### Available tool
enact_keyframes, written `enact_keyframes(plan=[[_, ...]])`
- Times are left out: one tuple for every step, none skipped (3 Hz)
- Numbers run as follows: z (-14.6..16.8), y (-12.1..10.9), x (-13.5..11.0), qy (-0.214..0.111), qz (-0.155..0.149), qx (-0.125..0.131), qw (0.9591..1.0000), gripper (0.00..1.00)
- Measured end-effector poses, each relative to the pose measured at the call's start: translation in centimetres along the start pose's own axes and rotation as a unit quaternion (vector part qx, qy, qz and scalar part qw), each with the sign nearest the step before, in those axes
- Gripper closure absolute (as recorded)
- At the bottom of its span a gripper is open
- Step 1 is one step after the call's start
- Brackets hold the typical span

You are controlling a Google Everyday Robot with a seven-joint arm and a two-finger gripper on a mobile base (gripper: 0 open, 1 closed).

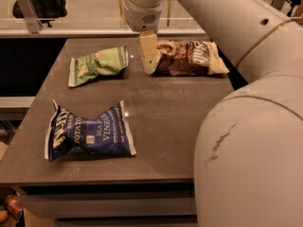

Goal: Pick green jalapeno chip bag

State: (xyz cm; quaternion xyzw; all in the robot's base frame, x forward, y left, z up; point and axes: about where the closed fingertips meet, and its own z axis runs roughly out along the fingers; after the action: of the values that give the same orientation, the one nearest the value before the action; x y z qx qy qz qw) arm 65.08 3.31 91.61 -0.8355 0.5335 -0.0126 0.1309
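Note:
The green jalapeno chip bag [98, 64] lies flat at the back left of the grey table [165, 112]; it is light green with white lettering and a small red mark. My gripper [148, 60] hangs from the white arm at the back middle, above the table, just right of the green bag and at the left end of the tan-and-brown bag [189, 57]. It holds nothing that I can see.
A larger dark-blue chip bag [87, 132] lies at the front left. My white arm fills the right side of the view. A glass rail and a dark object stand behind the table.

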Motion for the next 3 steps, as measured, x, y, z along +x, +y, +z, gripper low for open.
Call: enact_keyframes(plan=[[0.5,-1.3,-0.3,0.003,-0.003,0.016,0.9999,0.00],[1.4,-3.2,-1.0,0.004,-0.017,0.025,0.9995,0.00],[2.7,-4.7,-2.2,-0.009,-0.032,0.028,0.9991,0.00]])
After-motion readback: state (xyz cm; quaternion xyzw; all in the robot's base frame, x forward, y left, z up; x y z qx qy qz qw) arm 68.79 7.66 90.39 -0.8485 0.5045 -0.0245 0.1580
